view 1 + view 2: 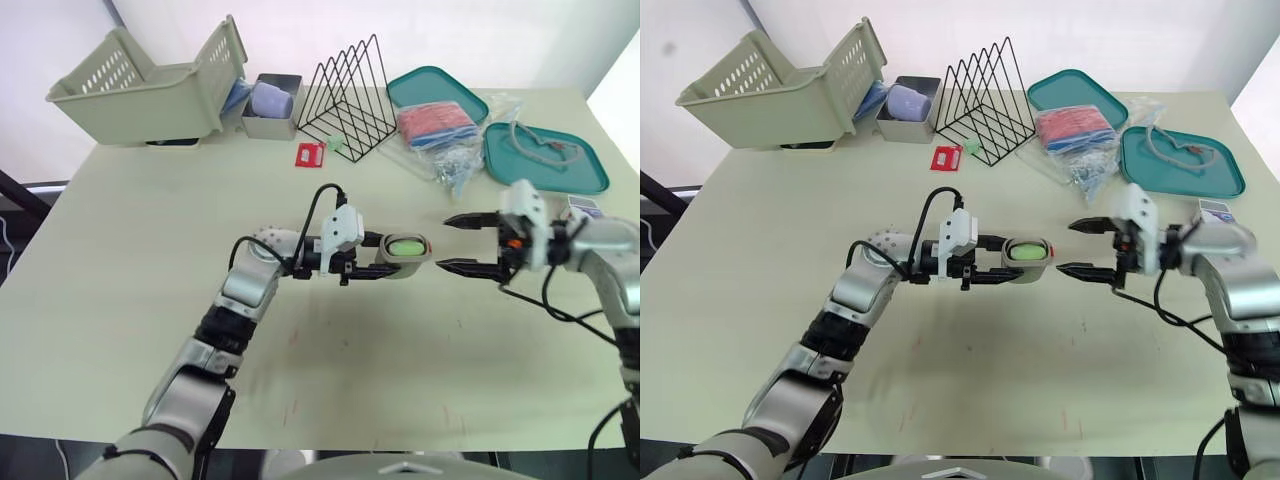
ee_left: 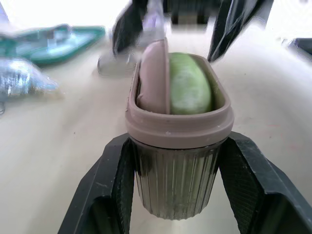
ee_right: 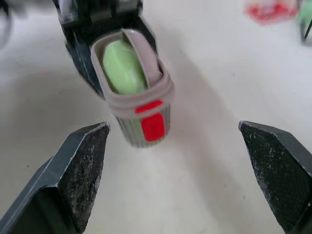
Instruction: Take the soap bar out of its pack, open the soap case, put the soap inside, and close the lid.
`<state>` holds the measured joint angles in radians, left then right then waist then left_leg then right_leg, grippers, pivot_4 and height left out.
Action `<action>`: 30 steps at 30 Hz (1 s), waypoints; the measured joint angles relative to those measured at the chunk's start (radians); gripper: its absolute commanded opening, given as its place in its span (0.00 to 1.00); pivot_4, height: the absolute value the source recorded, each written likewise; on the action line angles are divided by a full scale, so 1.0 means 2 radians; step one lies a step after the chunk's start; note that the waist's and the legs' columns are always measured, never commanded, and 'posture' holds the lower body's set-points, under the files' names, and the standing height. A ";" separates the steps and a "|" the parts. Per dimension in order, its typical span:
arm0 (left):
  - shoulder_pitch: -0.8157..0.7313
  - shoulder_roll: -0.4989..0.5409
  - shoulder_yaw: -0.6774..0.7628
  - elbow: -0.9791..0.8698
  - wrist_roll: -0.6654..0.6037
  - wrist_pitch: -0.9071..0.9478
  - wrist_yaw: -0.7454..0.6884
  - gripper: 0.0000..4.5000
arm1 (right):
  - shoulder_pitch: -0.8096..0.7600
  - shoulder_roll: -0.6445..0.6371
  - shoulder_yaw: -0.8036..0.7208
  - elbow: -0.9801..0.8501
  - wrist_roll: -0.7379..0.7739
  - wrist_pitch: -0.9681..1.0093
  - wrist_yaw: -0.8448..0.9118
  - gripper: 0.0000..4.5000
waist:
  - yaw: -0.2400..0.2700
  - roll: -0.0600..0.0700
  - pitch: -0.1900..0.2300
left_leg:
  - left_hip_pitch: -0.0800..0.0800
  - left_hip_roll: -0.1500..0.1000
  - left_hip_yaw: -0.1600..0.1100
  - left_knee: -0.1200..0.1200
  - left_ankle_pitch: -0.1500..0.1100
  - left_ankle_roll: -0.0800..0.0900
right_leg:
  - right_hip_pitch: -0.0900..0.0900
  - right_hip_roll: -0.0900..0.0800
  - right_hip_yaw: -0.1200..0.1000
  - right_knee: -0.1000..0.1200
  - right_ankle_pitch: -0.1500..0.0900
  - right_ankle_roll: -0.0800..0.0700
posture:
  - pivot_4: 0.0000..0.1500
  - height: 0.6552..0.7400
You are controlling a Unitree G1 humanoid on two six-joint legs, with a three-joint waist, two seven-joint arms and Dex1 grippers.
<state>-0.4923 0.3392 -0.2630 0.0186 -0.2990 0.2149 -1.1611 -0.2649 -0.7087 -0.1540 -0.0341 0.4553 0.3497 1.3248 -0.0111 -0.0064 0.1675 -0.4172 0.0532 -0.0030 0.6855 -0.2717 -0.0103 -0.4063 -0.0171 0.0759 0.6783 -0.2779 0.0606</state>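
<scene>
A taupe soap case [image 1: 402,254] is held on its side above the table's middle, its mouth facing my right gripper. My left gripper [image 1: 385,256] is shut on the case's ribbed body [image 2: 175,180]. Inside the mouth sits a green soap bar [image 2: 189,90], with the case's lid [image 2: 155,78] standing on edge beside it. A red patch marks the case's side [image 3: 152,125]. My right gripper [image 1: 458,243] hangs open a short way to the right of the case, apart from it, with nothing between its fingers [image 3: 80,165].
At the back stand a beige basket [image 1: 140,85], a grey tin [image 1: 270,107] and a black wire rack [image 1: 350,95]. Two teal trays [image 1: 545,155] and plastic bags [image 1: 440,135] lie at the back right. A small red pack [image 1: 311,154] lies near the rack.
</scene>
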 measured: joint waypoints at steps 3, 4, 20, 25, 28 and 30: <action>0.028 0.002 0.000 -0.022 -0.014 0.013 0.000 0.45 | 0.044 0.010 -0.010 0.024 0.004 -0.054 0.015 0.98 | -0.001 0.000 0.000 | 0.001 0.000 0.001 0.001 0.000 0.000 | 0.000 0.000 0.001 0.001 0.000 0.000 | 1.00 1.00; 0.033 0.000 0.000 -0.027 -0.018 0.014 0.001 0.45 | 0.052 0.014 -0.013 0.025 0.007 -0.071 0.016 0.98 | -0.003 0.000 0.000 | 0.002 0.000 0.001 0.000 0.000 0.000 | 0.001 0.000 0.001 0.001 0.000 0.000 | 1.00 1.00; 0.043 0.014 -0.015 -0.006 -0.002 -0.019 -0.009 0.45 | 0.140 0.001 -0.068 0.023 0.001 -0.194 -0.025 0.98 | 0.001 0.000 0.000 | 0.002 0.000 0.000 0.000 0.000 0.000 | 0.001 0.000 0.001 0.000 0.000 0.000 | 1.00 1.00; 0.043 0.015 -0.021 0.002 0.000 -0.027 -0.020 0.45 | 0.171 -0.026 -0.123 0.016 0.004 -0.187 -0.062 0.98 | 0.000 0.000 0.000 | 0.002 0.000 0.000 0.000 0.000 0.000 | 0.001 0.000 0.001 0.000 0.000 0.000 | 1.00 1.00; 0.043 0.017 -0.023 0.006 0.001 -0.028 -0.023 0.45 | 0.187 -0.042 -0.157 0.017 0.004 -0.175 -0.086 0.98 | 0.000 0.000 0.000 | 0.002 0.000 0.000 0.000 0.000 0.000 | 0.001 0.000 0.001 0.000 0.000 0.000 | 1.00 1.00; 0.041 0.017 -0.024 0.008 0.001 -0.028 -0.026 0.45 | 0.191 -0.061 -0.186 0.019 0.008 -0.133 -0.119 0.98 | 0.000 0.001 0.000 | 0.002 0.000 0.001 0.000 0.000 0.000 | 0.001 0.000 0.001 0.000 0.000 0.000 | 1.00 1.00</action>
<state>-0.4105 0.3723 -0.3110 0.0346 -0.2974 0.1585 -1.2131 0.1180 -0.8312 -0.5268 0.0048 0.4708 0.0829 1.0872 -0.0115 -0.0053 0.1673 -0.4139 0.0527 -0.0017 0.6862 -0.2717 -0.0103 -0.4036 -0.0167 0.0776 0.6787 -0.2779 0.0607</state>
